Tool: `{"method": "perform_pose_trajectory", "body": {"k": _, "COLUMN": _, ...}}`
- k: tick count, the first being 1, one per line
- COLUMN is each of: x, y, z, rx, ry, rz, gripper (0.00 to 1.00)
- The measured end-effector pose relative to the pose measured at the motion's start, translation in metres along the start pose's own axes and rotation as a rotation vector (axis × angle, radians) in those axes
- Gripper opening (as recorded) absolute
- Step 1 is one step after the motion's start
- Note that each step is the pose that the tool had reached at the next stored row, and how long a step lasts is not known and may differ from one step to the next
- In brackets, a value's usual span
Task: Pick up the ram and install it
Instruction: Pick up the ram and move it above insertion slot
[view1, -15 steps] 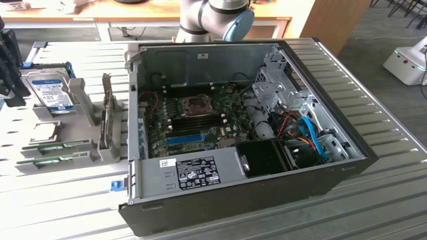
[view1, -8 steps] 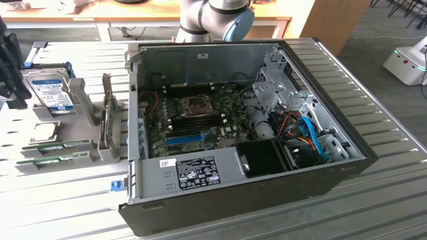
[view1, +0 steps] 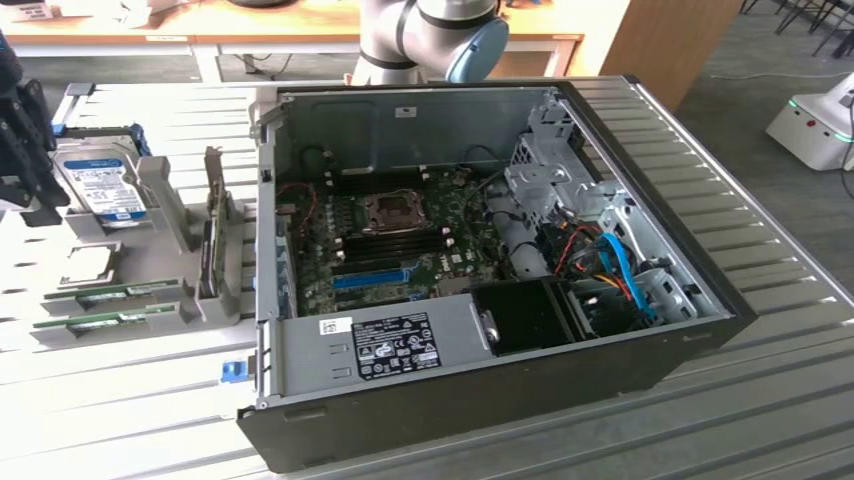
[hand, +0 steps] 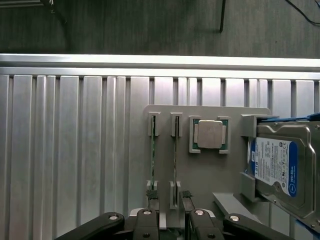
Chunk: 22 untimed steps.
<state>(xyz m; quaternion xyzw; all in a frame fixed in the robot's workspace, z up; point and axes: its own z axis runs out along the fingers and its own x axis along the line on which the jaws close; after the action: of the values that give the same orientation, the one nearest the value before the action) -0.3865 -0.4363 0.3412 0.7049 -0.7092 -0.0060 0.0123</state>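
On the grey holder (hand: 210, 172) beside the hard drive (hand: 272, 165), the ram (hand: 175, 150) and a 2nd stick (hand: 152, 150) stand on edge. The gripper (hand: 169, 196) hovers above, fingers (hand: 186, 196) only partly open, holding nothing.

The table (hand: 75, 150) was bare ribbed metal with a bright satin sheen. The holder (hand: 210, 175) on it looked like matt grey plastic. The ram sticks (hand: 152, 157) were thin green circuit board. The CPU (hand: 209, 134) had a dull metal lid. The drive (hand: 307, 160) had a smooth metal shell and a glossy label (hand: 270, 165). The gripper (hand: 169, 200) was matt black with shiny bolt heads. The case (view1: 534, 395) was matt black outside and bare grey sheet metal inside. Its board (view1: 400, 235) carried a plastic slot (view1: 367, 278), and the cables (view1: 617, 262) looked glossy. The arm (view1: 400, 30) was smooth grey with a plastic-looking cap (view1: 478, 50). The desk (view1: 200, 20) was wood.
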Motion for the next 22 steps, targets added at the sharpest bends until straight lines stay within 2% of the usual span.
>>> {"method": "perform_pose_trajectory", "body": {"k": 22, "x": 0.0, "y": -0.001, "z": 0.04, "rx": 0.0001, "ry": 0.0, "rz": 0.0, "gripper": 0.3}}
